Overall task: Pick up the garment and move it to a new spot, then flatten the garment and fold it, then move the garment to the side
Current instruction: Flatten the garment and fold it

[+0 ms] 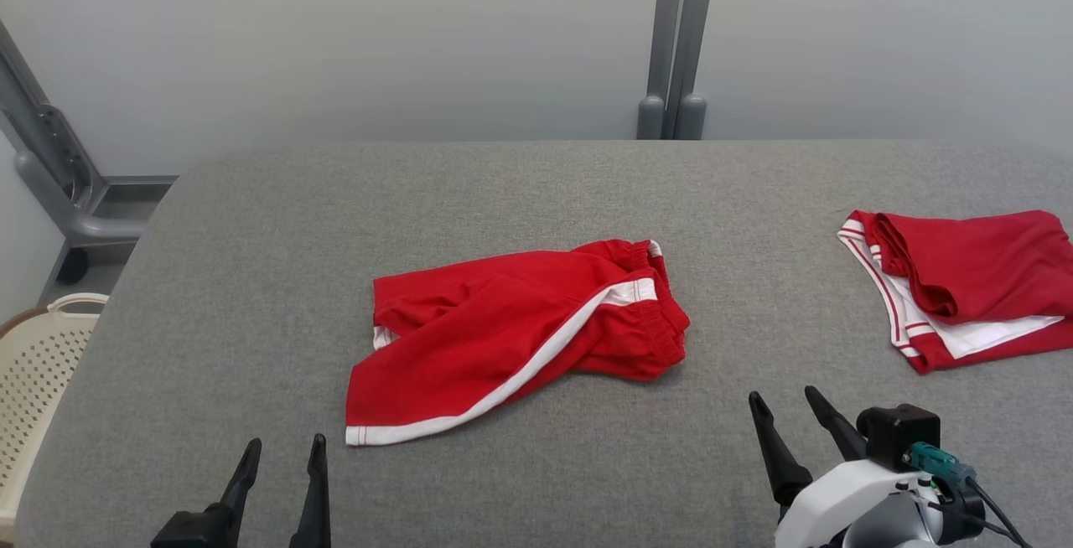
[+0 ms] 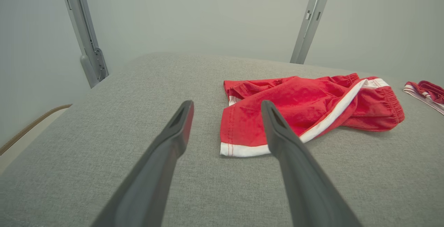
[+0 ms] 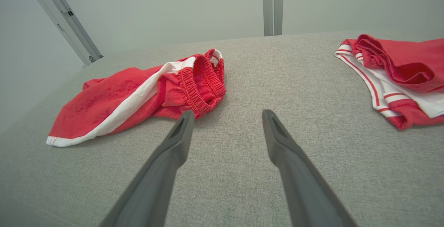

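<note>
While nothing is yet in hand, we judge the task to be at its first step, with the pick-up not begun. We find the red shorts [image 1: 511,322] lying crumpled on the grey bench [image 1: 587,188], one leg thrown over the other. A white side stripe runs from the elastic waistband [image 3: 194,91] down to the white-trimmed leg hem [image 1: 402,432].

The left gripper [image 1: 285,443] hovers just short of that hem, on the near side of the shorts, its jaws released, spread wide and holding nothing. The right gripper [image 1: 785,395] hovers on the near side of the shorts by the waistband end, apart from the cloth, its jaws likewise released and empty.

We judge this placing deliberate. One gripper faces each end of the shorts, so that hem and waistband can be taken together and the cloth lifted without bunching further.

A folded red-and-white garment [image 1: 972,280] sits well apart from the shorts, beyond the waistband end. We take it for a finished piece set aside, which suggests where the shorts are bound. A pale basket [image 1: 42,364] stands off the bench, well beyond the hem end of the shorts.

Risk noted: the overlapped leg may drag when the shorts rise.
</note>
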Robot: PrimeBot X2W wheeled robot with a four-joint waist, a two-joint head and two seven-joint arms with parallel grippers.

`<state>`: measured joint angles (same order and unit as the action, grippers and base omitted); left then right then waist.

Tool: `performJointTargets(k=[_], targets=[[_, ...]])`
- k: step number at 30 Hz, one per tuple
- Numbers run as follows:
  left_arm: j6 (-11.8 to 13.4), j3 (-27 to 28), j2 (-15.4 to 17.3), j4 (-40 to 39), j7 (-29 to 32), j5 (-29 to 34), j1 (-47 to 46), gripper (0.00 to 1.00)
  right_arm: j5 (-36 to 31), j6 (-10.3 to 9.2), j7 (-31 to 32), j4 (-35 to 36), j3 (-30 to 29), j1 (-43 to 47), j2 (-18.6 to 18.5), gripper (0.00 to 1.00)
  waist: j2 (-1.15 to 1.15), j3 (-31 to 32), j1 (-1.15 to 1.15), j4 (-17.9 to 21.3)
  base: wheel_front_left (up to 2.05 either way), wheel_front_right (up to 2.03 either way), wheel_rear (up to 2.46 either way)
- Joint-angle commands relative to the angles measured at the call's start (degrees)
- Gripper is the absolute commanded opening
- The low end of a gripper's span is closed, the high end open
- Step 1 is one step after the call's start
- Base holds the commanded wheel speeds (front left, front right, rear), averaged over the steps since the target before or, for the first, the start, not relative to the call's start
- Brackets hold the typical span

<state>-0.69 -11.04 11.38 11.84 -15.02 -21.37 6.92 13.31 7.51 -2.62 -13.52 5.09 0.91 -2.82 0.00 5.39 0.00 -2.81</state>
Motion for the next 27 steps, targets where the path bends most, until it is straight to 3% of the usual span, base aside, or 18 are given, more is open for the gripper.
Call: performJointTargets(k=[1,12,18,22,27], targets=[[0.2,0.3,-0.1,-0.1,-0.2,0.4,-0.9,1.00,-0.4,-0.05,0.1,0.3,0.0,0.6,-0.2,1.00,0.00,-0.1,0.00,0.1,0.00,0.00,0.00],[0.1,-0.1,0.4,1.5,1.4,-0.1,-2.0,1.00,1.1,-0.05,2.4,1.3,0.4,-1.6,-0.1,1.00,0.00,-0.9,0.00,0.2,0.00,0.00,0.00],[-0.1,-1.0,1.7,4.2,9.4,-0.8,-6.1,1.00,0.8,-0.04,16.1,2.4,2.4,-8.4,-0.2,1.00,0.00,-1.5,0.00,0.7,0.00,0.00,0.00],[-0.1,-2.0,2.5,7.1,17.4,-1.5,-11.0,1.00,1.3,-0.04,26.8,4.1,3.2,-14.1,-0.2,1.00,0.00,-2.2,0.00,0.7,0.00,0.00,0.00],[0.6,-3.5,3.2,11.2,26.8,-0.8,-17.3,1.00,0.3,-0.04,35.8,5.1,4.7,-20.6,-0.1,1.00,0.00,-3.8,0.00,0.6,0.00,0.00,0.00]])
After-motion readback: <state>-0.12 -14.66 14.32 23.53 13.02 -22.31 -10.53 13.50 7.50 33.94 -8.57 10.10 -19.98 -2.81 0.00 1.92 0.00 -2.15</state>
